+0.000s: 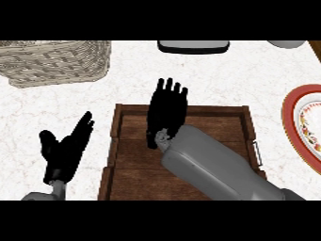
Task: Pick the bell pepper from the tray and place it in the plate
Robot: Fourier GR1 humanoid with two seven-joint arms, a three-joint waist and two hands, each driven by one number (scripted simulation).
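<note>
Nearest, the grey right forearm point(215, 167) crossed the wooden tray point(131, 162) from its near right corner and hid much of the tray's floor. To the left, outside the tray, the left hand point(64, 150) rested open above the counter point(44, 108), fingers up, holding nothing. Farther in, the right hand point(167, 110) hung over the tray's far part with its back to the camera. Its fingers were straight and close together, their tips past the far rim, and nothing showed in its hold.

The bell pepper could not be seen anywhere. The tray's bare boards showed none, nor did the visible part of the plate point(292, 113), so it most likely lay hidden under the right hand or forearm, though that was only a guess.

The step in hand looked like the reach before the grasp. To do it well, the palm probably had to settle over the pepper rather than beyond it. The fingers would come down either side of it, with the thumb opposite and clear of the tray's far wall, before curling round its body. The lift would then need to clear the tray's right rim before swinging to the plate, which lay well apart at the right edge. Farthest off, a wicker basket point(48, 61) stood at the left, out of the way
</note>
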